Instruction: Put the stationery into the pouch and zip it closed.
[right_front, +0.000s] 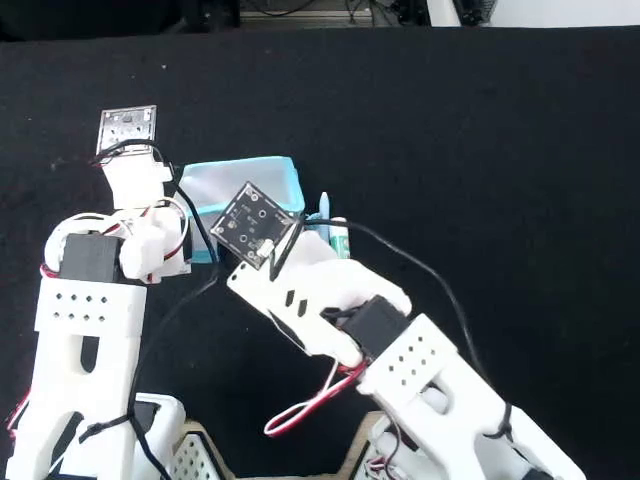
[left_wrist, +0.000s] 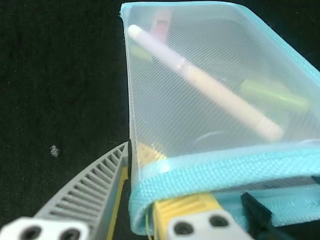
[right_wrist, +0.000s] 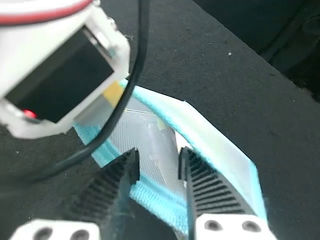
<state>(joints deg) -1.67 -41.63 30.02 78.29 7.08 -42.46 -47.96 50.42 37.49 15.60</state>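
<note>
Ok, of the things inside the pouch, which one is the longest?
The pale cream pen, lying diagonally across the pouch; the green marker and pink piece beside it look much shorter.

A blue pouch (right_front: 240, 180) lies on the black table (right_front: 480, 150), stationery (right_front: 337, 238) just beside it.

The surface (right_front: 480, 140) was a wide spread of matte black, with a pale speck (left_wrist: 54, 149) of lint on it near the pouch. The pouch (right_front: 235, 178) — translucent, trimmed in turquoise — lay flat on the surface, left of the middle. Just beside its right edge lay two loose pieces: a slim blue pen (right_front: 324, 207) and a white-and-green tube (right_front: 340, 240).
</note>
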